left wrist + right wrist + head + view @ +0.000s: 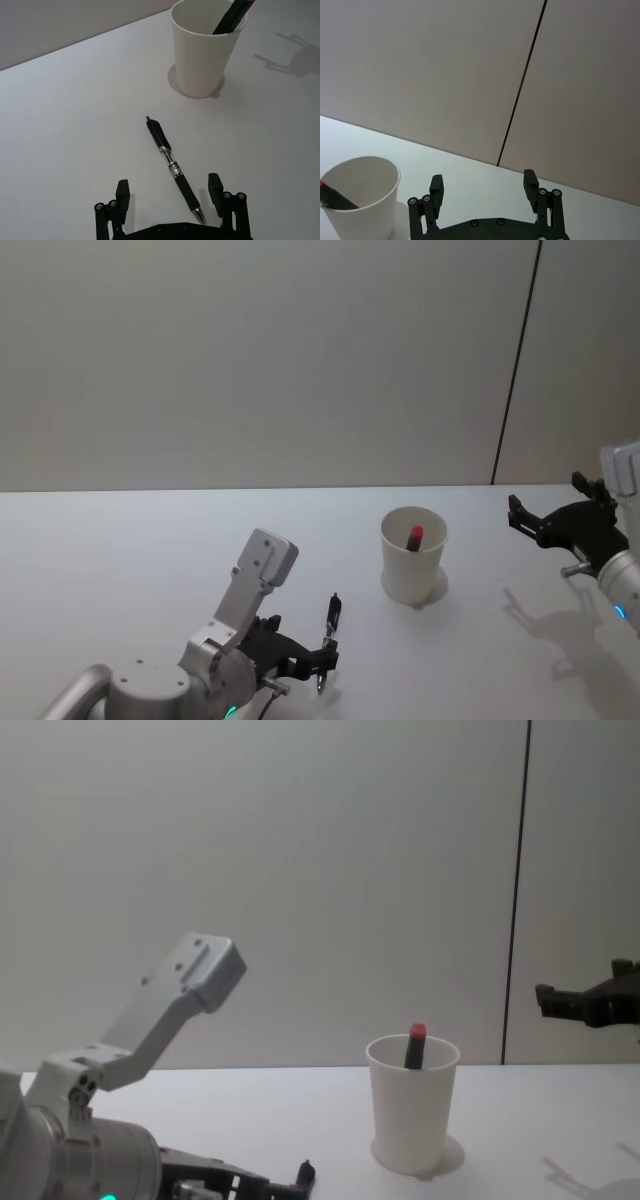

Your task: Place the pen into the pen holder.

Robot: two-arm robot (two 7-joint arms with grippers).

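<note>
On the white table the black pen is lying flat, its tip end between the spread fingers of the nearer left gripper, its length pointing to the left of the pen holder, while the right gripper is idling, likewise spread, apparently raised beyond it.

text: none legible | pen label: print perhaps, too small to read

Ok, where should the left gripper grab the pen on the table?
Probably the pen's black grip section, from above: it lies flat, lengthwise between the open left gripper's fingers, so closing pinches its narrow width. The right gripper hangs idle.
</note>
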